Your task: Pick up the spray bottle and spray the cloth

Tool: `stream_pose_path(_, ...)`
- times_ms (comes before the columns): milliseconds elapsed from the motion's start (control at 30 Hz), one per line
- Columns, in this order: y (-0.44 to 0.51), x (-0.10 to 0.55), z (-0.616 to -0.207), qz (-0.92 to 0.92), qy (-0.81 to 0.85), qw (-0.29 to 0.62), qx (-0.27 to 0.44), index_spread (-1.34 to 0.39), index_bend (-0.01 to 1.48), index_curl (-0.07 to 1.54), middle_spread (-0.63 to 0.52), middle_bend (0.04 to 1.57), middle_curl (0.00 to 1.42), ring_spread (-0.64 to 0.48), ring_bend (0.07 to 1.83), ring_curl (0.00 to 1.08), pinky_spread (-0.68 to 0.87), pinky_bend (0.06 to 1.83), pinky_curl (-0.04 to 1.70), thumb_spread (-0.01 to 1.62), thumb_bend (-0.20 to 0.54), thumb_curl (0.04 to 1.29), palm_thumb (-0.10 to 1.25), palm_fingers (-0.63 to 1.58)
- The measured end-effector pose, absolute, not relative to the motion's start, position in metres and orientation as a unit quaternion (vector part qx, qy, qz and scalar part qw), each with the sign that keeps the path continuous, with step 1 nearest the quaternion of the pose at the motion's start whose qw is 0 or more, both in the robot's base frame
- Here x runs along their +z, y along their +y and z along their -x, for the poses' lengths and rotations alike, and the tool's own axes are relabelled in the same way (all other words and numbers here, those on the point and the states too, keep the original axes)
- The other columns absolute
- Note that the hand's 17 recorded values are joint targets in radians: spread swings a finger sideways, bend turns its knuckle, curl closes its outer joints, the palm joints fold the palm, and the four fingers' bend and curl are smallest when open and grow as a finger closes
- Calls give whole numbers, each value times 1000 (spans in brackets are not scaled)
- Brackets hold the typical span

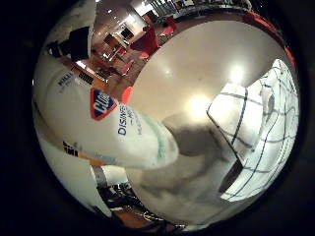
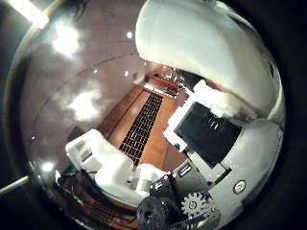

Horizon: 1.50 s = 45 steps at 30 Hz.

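Note:
The white spray bottle (image 1: 98, 128), with a blue and red label, lies right against my palm and fills one side of the little finger side view. It hangs above the table (image 1: 197, 64) and throws a dark shadow on it. A white cloth (image 1: 268, 132) with dark checked lines lies folded on the table, a short way beyond the bottle's end. In the thumb side view the bottle's white body (image 2: 206, 43) looms large, and my hand (image 2: 211, 139) has white and black fingers curled close around it.
The table is round, pale and glossy, with lamp glare on it. Beyond its edge are red chairs (image 1: 147, 42) and desks across the room. A brown ceiling with a dark grille (image 2: 141, 124) shows past my fingers.

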State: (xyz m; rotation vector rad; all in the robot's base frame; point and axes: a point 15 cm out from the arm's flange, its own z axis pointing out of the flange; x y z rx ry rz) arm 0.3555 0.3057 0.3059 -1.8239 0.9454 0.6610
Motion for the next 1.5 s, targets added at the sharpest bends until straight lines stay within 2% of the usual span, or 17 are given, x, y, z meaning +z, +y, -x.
stream_pose_path(100, 305, 306, -355, 748, 381, 473, 268, -337, 391, 689, -179, 985, 618, -259, 1288, 574, -405, 1117, 922, 664, -31, 736, 869, 778)
stream_pose_path(200, 298, 302, -357, 754, 382, 466, 261, -360, 318, 696, -195, 913, 637, -266, 1288, 579, -435, 1132, 884, 691, -28, 720, 875, 703)
stream_pose_path(467, 282, 294, -364, 758, 392, 457, 249, -413, 280, 727, -222, 776, 698, -284, 1260, 587, -463, 1085, 830, 764, -30, 676, 867, 558)
stream_pose_path(567, 279, 292, -365, 760, 394, 454, 248, -414, 281, 728, -214, 724, 712, -290, 1242, 589, -437, 1013, 822, 827, -26, 656, 862, 460)
stream_pose_path(700, 271, 286, -366, 770, 393, 442, 241, -434, 327, 679, -163, 592, 668, -264, 1122, 556, -244, 805, 812, 997, -28, 596, 806, 194)
stream_pose_path(733, 269, 285, -366, 771, 394, 440, 239, -429, 323, 669, -147, 559, 653, -243, 1080, 548, -200, 803, 815, 1008, -28, 589, 797, 136)
stream_pose_path(833, 265, 283, -366, 776, 394, 433, 235, -419, 281, 584, -81, 463, 581, -154, 952, 488, 26, 725, 769, 1044, -27, 546, 755, 85)
stream_pose_path(1000, 254, 281, -368, 782, 395, 425, 226, -394, 207, 488, -6, 375, 499, -40, 810, 423, 302, 621, 671, 1066, -26, 491, 702, 96)
stream_pose_path(1200, 238, 283, -368, 785, 397, 419, 224, -375, 173, 413, 28, 309, 442, 24, 705, 373, 411, 560, 580, 1073, -23, 452, 691, 139)
stream_pose_path(1500, 199, 289, -367, 787, 407, 411, 215, -327, 162, 338, 60, 269, 404, 83, 635, 338, 445, 524, 488, 1079, -27, 413, 654, 133)
